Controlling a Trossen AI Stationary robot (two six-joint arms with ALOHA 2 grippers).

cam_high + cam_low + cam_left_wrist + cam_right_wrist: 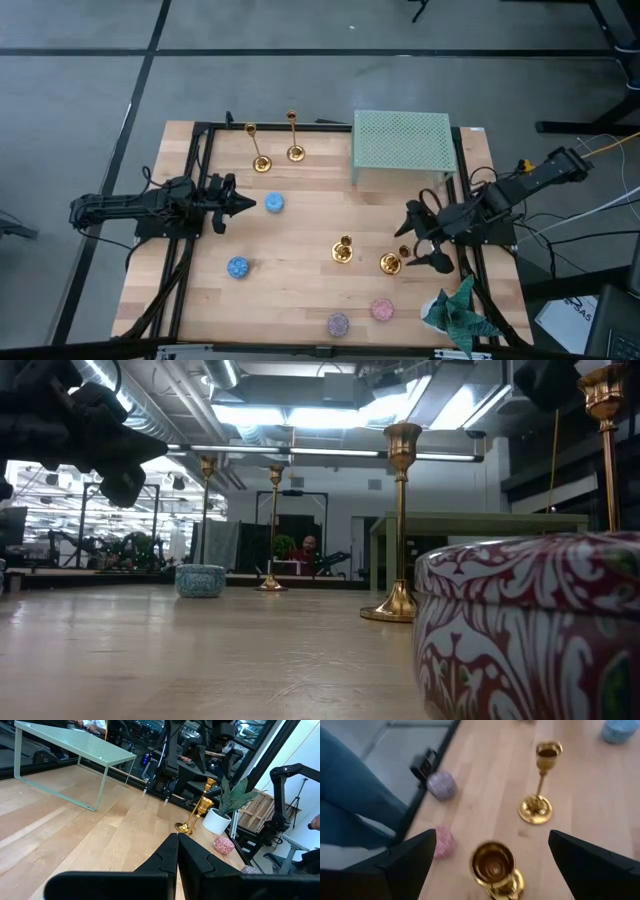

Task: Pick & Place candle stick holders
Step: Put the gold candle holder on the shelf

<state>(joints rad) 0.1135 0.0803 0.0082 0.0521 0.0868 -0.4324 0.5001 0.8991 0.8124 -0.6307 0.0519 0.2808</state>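
High view: two tall candle stick holders (pixel 260 163) (pixel 295 152) stand at twelve o'clock on the surface (pixel 300 240), beside the green mesh riser (pixel 402 140). Two more stand at four o'clock. Right gripper (pixel 420 243) hovers over the nearer one, fingers spread wide, nothing pinched. Left gripper (pixel 240 204) waits at nine o'clock, fingers pressed together, empty. Judgement: pick not yet made; the four o'clock pair, at least, looks left to place.

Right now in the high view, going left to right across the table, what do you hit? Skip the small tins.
left gripper → candlestick → second candlestick → third candlestick → fourth candlestick → right gripper → plant
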